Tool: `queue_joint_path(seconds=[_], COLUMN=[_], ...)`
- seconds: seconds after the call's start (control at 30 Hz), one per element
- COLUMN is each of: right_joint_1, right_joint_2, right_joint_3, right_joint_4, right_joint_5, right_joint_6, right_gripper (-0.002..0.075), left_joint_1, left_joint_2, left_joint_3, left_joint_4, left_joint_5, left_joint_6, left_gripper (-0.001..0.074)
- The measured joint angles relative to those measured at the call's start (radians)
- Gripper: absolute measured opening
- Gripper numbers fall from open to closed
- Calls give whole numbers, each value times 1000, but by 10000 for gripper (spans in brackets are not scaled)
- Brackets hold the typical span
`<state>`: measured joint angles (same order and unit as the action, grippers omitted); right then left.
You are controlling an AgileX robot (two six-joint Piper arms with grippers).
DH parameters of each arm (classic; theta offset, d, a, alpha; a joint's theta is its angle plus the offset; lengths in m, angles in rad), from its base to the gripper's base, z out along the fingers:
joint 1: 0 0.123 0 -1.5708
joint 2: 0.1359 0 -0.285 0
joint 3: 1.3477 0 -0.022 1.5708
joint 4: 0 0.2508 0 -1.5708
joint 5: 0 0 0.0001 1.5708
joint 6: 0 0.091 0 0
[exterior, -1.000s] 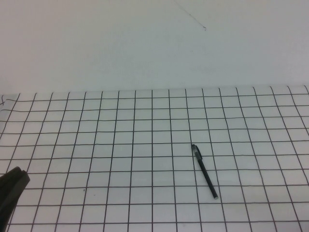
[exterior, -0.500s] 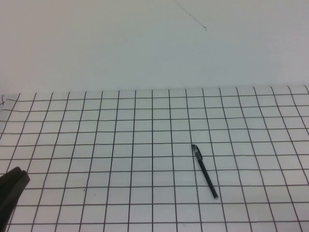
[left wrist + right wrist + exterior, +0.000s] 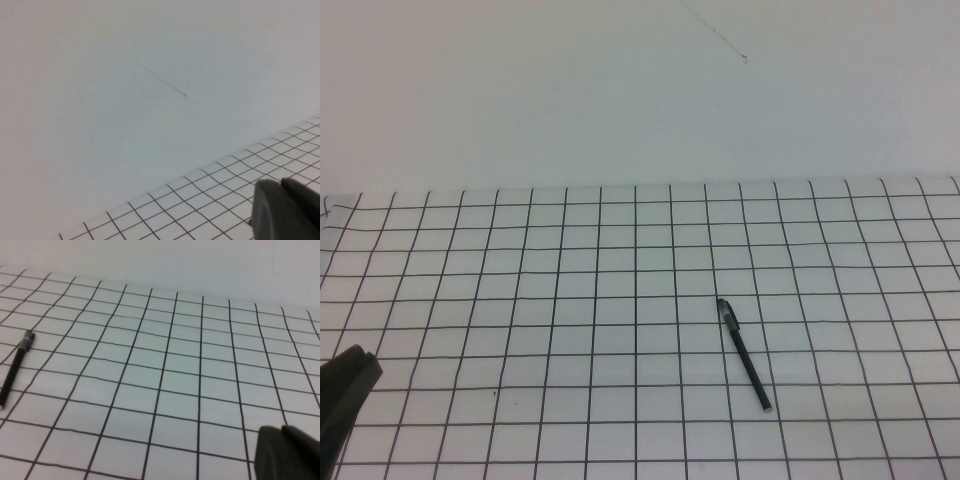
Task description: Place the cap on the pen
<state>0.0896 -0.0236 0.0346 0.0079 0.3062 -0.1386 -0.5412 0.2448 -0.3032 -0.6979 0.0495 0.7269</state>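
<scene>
The pen (image 3: 744, 353) is a slim black stick lying flat on the gridded table (image 3: 570, 300), right of centre, slanting from far-left to near-right. Its far end (image 3: 724, 309) looks greyish. The right wrist view shows the pen (image 3: 15, 371) too, well off to one side of my right gripper (image 3: 281, 429), which is shut and empty above the grid. My left gripper (image 3: 358, 352) sits at the table's near left corner, far from the pen. In the left wrist view the left gripper (image 3: 280, 181) is shut with nothing in it.
A plain white wall (image 3: 640, 90) rises behind the table's far edge, with a thin dark scratch (image 3: 715, 35) on it. Black grid lines cover the whole tabletop.
</scene>
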Motion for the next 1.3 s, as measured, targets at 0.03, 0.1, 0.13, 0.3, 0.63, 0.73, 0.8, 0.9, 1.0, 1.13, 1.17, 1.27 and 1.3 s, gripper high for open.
queue_joint_path(seconds=[0.03, 0.1, 0.13, 0.3, 0.63, 0.73, 0.8, 0.9, 1.0, 1.13, 1.17, 1.27, 1.3], right_joint_1=[0, 0, 0, 0, 0, 0, 0, 0, 0, 0, 0, 0, 0], right_joint_2=[0, 0, 0, 0, 0, 0, 0, 0, 0, 0, 0, 0, 0], right_joint_3=[0, 0, 0, 0, 0, 0, 0, 0, 0, 0, 0, 0, 0], right_joint_4=[0, 0, 0, 0, 0, 0, 0, 0, 0, 0, 0, 0, 0], right_joint_5=[0, 0, 0, 0, 0, 0, 0, 0, 0, 0, 0, 0, 0], right_joint_6=[0, 0, 0, 0, 0, 0, 0, 0, 0, 0, 0, 0, 0], right_gripper=[-3, -3, -3, -3, -3, -3, -3, -3, -3, -3, -3, -3, -3], left_joint_1=[0, 0, 0, 0, 131, 229, 297, 380, 441, 493, 500, 505, 505], left_joint_2=[0, 0, 0, 0, -64, -106, -141, -182, -212, -213, -213, -209, -209], left_joint_3=[0, 0, 0, 0, 0, 0, 0, 0, 0, 0, 0, 16, 30], left_joint_4=[0, 0, 0, 0, 7, 7, 7, 12, 13, 14, 14, 18, 36], left_joint_5=[0, 0, 0, 0, 0, 2, 6, 12, 27, 58, 65, 71, 71], left_joint_6=[0, 0, 0, 0, 12, 12, 13, 26, 30, 35, 35, 35, 35], left_gripper=[-1, -1, -1, -1, -1, -1, -1, -1, -1, -1, -1, -1, -1])
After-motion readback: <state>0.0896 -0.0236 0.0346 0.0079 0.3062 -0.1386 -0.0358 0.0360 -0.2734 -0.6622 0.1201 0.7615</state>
